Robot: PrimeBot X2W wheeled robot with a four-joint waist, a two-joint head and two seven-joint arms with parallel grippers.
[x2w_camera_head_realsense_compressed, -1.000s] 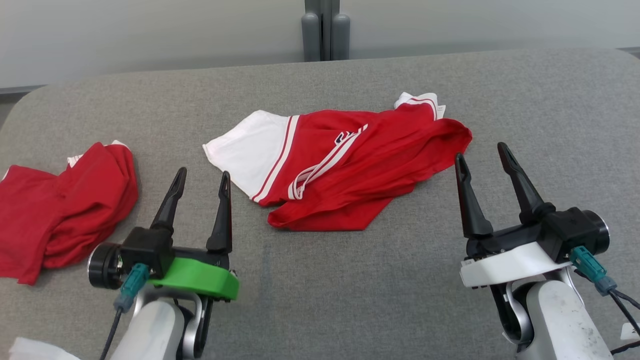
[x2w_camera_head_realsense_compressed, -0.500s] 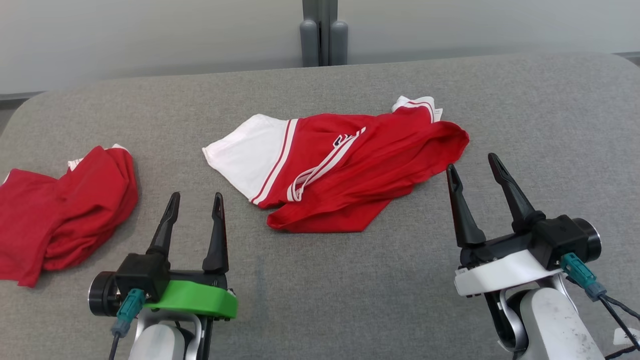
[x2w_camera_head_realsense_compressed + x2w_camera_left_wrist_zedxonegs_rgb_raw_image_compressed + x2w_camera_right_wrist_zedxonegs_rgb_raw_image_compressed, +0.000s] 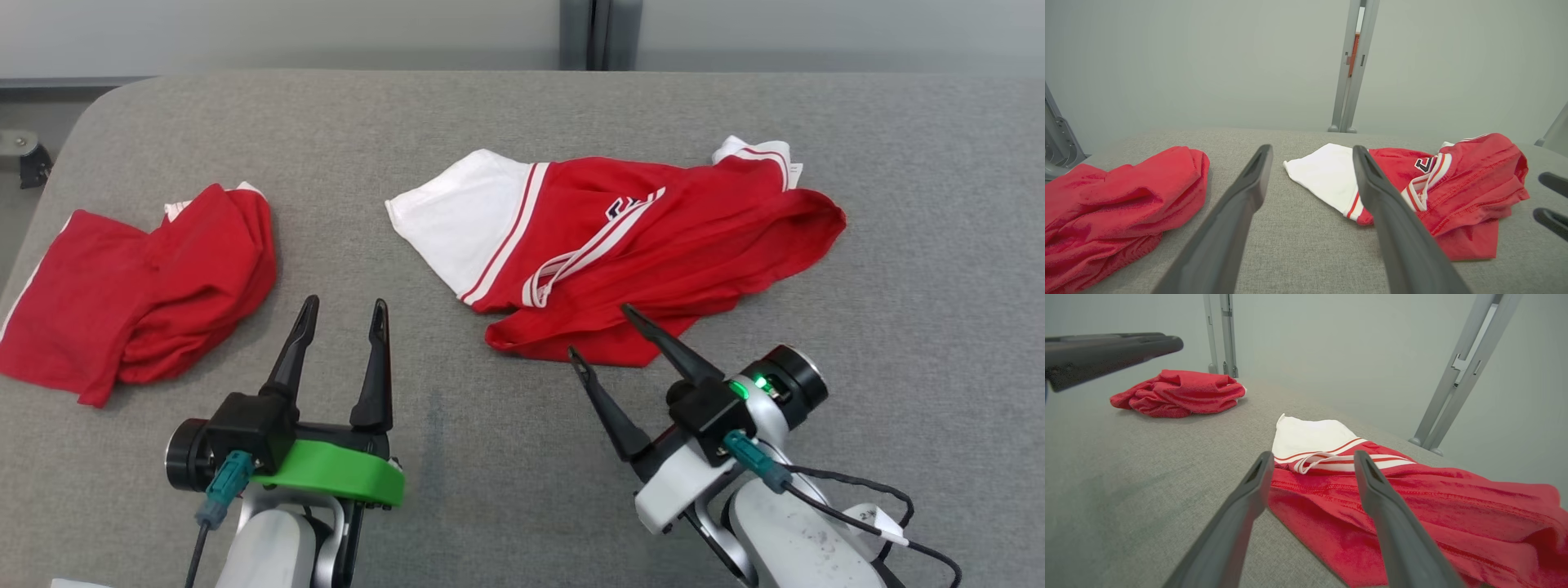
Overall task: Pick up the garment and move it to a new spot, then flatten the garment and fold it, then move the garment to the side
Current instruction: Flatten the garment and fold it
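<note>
The garment (image 3: 653, 237) is a red sports top with one white sleeve and red-and-white striped trim. It lies crumpled near the middle of the grey tabletop (image 3: 939, 327), neither flat nor folded. The white sleeve sticks out to the left and a second white-edged cuff peeks up at the far right. The red body bunches in loose folds, with a small dark logo beside the striped band.

Dark logo (image 3: 625, 207) on red-white garment (image 3: 653, 245): creased over, letters not legible.
</note>
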